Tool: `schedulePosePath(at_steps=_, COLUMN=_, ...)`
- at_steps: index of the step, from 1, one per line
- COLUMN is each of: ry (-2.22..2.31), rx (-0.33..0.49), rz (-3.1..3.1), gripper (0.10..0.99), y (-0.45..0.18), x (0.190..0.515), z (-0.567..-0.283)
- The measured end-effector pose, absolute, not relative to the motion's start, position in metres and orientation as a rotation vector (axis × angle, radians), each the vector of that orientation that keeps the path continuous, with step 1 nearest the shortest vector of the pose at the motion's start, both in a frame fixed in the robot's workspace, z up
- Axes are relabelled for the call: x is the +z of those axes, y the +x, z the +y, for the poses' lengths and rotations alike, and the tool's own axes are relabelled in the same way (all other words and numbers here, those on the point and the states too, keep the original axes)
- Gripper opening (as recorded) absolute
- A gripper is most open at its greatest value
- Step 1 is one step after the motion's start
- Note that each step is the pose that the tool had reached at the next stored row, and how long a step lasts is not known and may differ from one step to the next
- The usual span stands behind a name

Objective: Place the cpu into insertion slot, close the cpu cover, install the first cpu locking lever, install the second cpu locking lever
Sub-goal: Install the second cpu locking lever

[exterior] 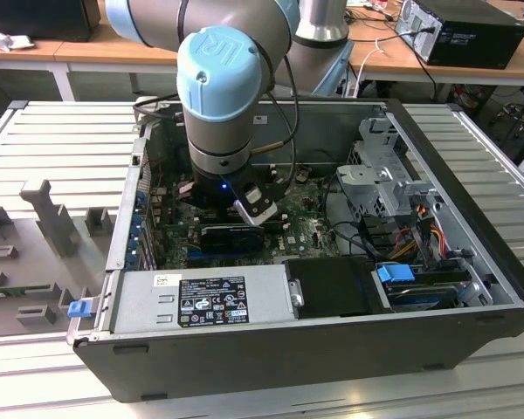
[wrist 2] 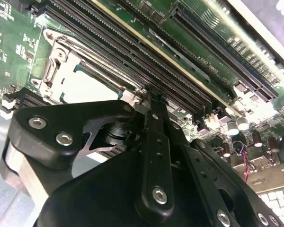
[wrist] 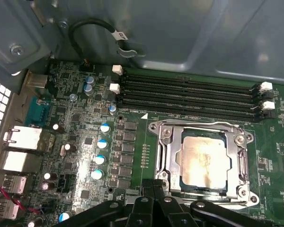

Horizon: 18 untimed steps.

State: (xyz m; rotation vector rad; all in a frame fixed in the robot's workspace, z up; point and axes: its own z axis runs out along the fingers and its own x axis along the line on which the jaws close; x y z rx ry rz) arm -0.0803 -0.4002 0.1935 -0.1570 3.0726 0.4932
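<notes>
Silver chip, the cpu, sits flat in the insertion slot on the green motherboard, and the cpu cover looks folded down over it, its frame lying round the chip's edges w/ the metal top showing through the window. So by my read the placing and cover steps are done and I'm on the locking levers. I can't make out for sure whether either lever is latched; the thin rods along the socket edges are too hard to follow.

To do this step well I'd keep the tip low and just beside the socket edge, push the lever along its own swing and not down onto the cover, and stay off the long black memory slots right next to the socket. Slipping sideways onto the small blue-topped capacitors is the risk I'd watch.

My pincer hangs just beside the socket's near edge. In the second wrist view the fingers look pressed together w/ nothing between them, tip close to the socket corner; whether it touches anything there I can't tell.

Arm pose: in the exterior view the wrist points down at a tilt into the open pc case, which lies on its side on the slatted bench.
</notes>
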Motion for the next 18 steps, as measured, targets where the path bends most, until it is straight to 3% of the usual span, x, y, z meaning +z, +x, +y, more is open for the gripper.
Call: schedulePosePath(at_steps=18, ry=-0.157, rx=0.497, rz=3.072, gripper=0.106, y=-0.082, x=0.228, z=-0.400)
